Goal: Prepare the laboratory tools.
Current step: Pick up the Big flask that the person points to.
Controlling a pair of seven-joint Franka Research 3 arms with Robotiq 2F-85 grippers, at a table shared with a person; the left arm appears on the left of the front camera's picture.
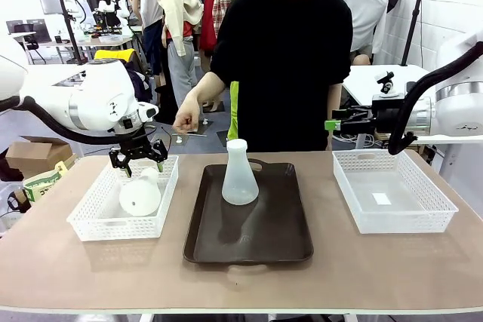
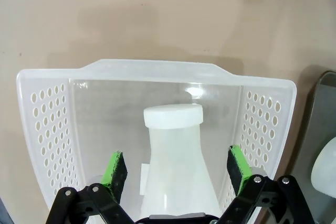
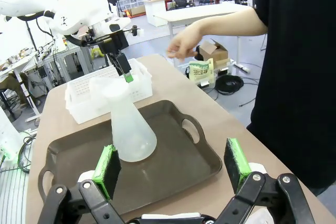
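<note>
Two translucent white flasks are in sight. One flask (image 1: 142, 194) lies on its side in the left white basket (image 1: 90, 220); in the left wrist view its capped neck points away, and this flask (image 2: 176, 156) sits between the green pads (image 2: 114, 174) below my open left gripper (image 2: 177, 174). From the front, the left gripper (image 1: 138, 162) hangs just above that basket. The other flask (image 1: 239, 175) stands upright on the dark brown tray (image 1: 249, 243). My right gripper (image 1: 330, 124) hovers open and empty at the right, above the table, facing the standing flask (image 3: 128, 124).
An empty white basket (image 1: 392, 220) sits at the table's right. A person in black stands at the far side, one hand (image 1: 186, 120) raised over the far edge near the left basket. Bare tabletop lies along the near edge.
</note>
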